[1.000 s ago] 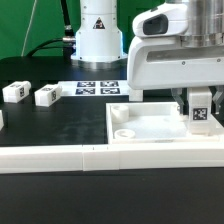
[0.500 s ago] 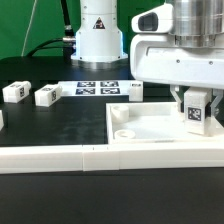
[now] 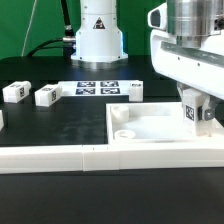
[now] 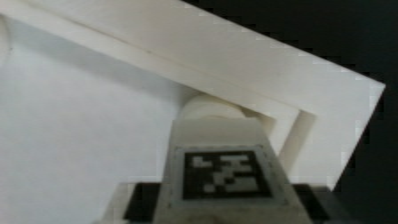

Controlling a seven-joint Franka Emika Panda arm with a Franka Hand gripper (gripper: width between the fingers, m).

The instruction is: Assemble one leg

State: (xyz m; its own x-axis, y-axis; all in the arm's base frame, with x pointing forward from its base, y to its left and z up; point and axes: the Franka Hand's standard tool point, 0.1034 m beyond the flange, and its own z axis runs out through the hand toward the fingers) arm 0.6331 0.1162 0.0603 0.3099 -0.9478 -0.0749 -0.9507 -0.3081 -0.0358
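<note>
**Gripper (image 3: 197,117) clamped on one leg (image 3: 196,111) at the panel's (image 3: 150,128) near corner, on the exterior view's right.**
From the exterior view's left: three loose legs (image 3: 14,92) (image 3: 47,95) (image 3: 133,90), one marker board (image 3: 100,88), one panel. The fourth leg is pinched upright between the fingers. Since a second ago the wrist housing has shifted right, and the leg stays at that corner.

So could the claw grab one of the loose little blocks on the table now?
Probably not yet: the claw is shut on another block over the white panel's corner. Nothing blocks the path across the table, but it would have to let go first.
</note>
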